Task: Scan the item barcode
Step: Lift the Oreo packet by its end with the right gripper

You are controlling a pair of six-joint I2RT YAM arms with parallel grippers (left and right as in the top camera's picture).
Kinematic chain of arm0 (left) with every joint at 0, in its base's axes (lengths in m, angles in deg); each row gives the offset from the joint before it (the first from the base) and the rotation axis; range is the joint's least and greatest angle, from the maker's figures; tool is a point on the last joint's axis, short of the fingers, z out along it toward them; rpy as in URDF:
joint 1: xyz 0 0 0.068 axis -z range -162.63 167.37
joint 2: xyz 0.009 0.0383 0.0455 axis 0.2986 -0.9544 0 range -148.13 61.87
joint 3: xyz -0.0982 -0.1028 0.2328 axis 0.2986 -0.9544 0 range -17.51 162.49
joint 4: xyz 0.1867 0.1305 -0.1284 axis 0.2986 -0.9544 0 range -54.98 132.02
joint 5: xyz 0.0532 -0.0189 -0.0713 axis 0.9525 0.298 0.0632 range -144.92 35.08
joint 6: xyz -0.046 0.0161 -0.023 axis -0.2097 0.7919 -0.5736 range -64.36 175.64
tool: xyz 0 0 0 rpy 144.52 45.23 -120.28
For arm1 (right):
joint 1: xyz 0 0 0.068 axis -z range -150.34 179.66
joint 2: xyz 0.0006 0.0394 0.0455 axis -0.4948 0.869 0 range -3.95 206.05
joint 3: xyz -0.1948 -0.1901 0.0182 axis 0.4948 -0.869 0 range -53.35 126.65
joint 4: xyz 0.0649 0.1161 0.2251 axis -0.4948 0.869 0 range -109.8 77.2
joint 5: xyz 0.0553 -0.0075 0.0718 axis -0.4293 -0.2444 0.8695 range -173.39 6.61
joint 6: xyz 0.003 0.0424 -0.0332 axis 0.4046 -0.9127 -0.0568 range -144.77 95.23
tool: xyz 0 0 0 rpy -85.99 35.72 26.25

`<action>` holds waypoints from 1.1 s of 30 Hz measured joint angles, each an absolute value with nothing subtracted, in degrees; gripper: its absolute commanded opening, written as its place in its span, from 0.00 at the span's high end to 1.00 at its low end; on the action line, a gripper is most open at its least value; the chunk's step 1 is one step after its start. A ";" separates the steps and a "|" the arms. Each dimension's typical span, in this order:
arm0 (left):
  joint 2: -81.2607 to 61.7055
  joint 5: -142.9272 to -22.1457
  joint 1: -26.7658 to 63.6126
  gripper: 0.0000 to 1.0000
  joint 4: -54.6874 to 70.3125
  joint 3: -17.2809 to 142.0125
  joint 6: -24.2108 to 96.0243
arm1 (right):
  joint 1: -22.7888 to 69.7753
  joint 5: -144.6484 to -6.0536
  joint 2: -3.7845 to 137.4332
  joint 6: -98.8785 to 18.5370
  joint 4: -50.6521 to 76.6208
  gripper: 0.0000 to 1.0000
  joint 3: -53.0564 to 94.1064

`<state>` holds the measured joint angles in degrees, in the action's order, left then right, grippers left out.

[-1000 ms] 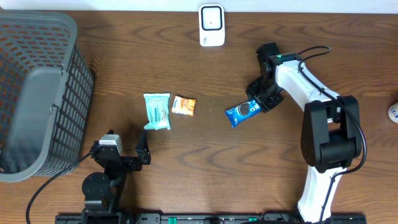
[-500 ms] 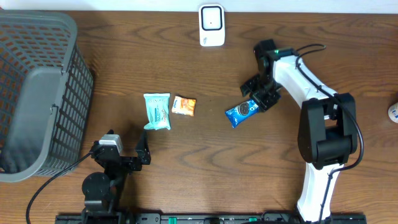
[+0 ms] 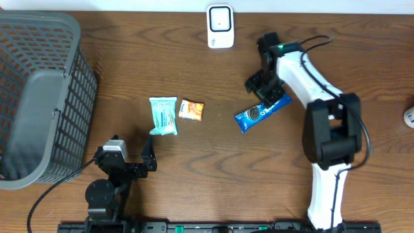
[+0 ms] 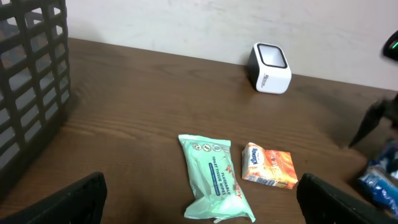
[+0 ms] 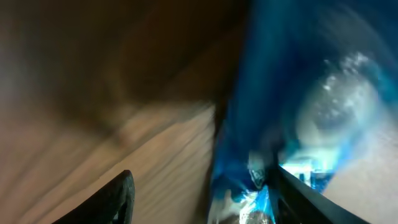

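A blue cookie packet [image 3: 253,115] lies flat on the wooden table, right of centre. My right gripper [image 3: 264,92] hovers over its upper right part, jaws open. In the blurred right wrist view the blue packet [image 5: 298,106] sits close to the right finger [image 5: 311,202]. Bare wood separates it from the left finger [image 5: 118,196], so nothing is gripped by the right gripper [image 5: 202,193]. The white barcode scanner [image 3: 220,26] stands at the table's far edge. My left gripper [image 3: 129,158] rests open at the near edge, and in its own wrist view the left gripper [image 4: 208,208] is empty.
A green wipes packet [image 3: 163,115] and a small orange packet [image 3: 191,110] lie side by side left of the blue one. They also appear as the wipes packet [image 4: 214,180] and orange packet [image 4: 268,165]. A dark mesh basket [image 3: 39,90] fills the far left.
My right gripper has swung up and to the left above the blue packet, uncovering the packet's right end. Its jaws stand a little wider. The packet and the left arm have not moved.
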<state>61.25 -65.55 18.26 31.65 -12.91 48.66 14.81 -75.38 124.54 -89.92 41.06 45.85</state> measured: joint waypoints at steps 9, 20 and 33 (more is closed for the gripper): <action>61.25 -65.55 18.26 0.02 31.65 -12.91 48.66 | 15.02 -76.67 126.53 -91.47 43.88 0.75 47.00; 61.25 -65.55 18.26 0.02 31.67 -12.91 48.66 | 15.48 -75.19 127.95 -85.94 50.11 0.99 49.30; 61.22 -65.55 18.26 0.02 31.67 -12.91 48.66 | 15.61 -41.99 129.81 -41.77 41.37 0.99 62.81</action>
<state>61.22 -65.55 18.26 31.67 -12.91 48.66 15.61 -41.99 129.81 -41.77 41.37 62.81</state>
